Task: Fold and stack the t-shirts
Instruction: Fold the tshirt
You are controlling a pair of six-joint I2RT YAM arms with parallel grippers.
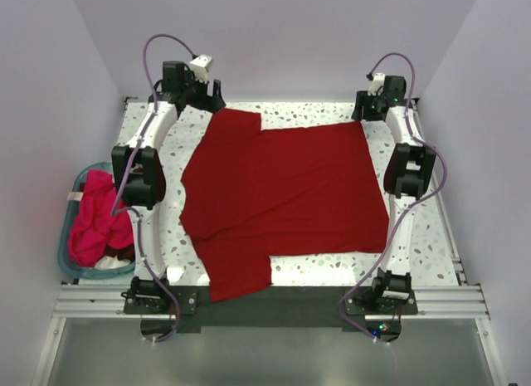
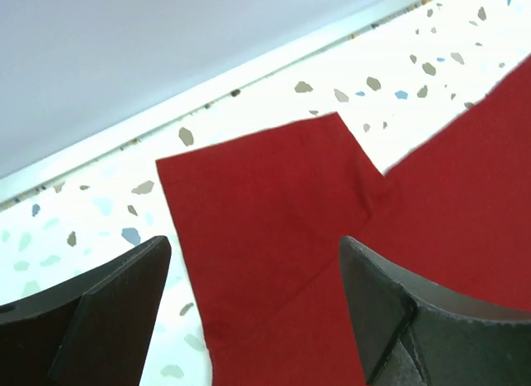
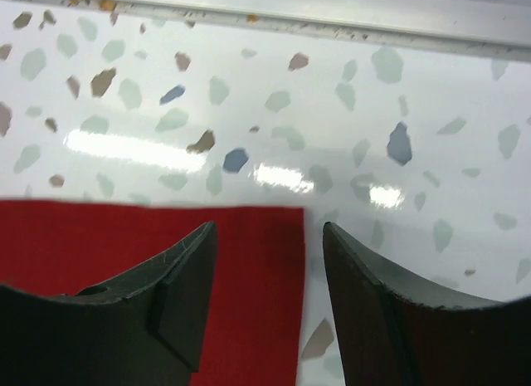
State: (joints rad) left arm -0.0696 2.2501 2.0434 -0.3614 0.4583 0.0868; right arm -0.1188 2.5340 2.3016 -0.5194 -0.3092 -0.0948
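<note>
A deep crimson t-shirt (image 1: 282,195) lies spread flat on the speckled white table (image 1: 415,261), collar side to the left, hem to the right. My left gripper (image 1: 217,100) is open and empty above its far sleeve (image 2: 265,212). My right gripper (image 1: 365,108) is open and empty, low over the far hem corner (image 3: 265,270). Brighter pinkish-red shirts (image 1: 95,220) are piled in the teal basket (image 1: 68,253) at the left.
The table's back rail (image 3: 265,12) runs just beyond the right gripper. The white back wall (image 2: 124,54) stands close behind the left gripper. The near sleeve (image 1: 236,278) reaches the table's front edge, between the two arm bases.
</note>
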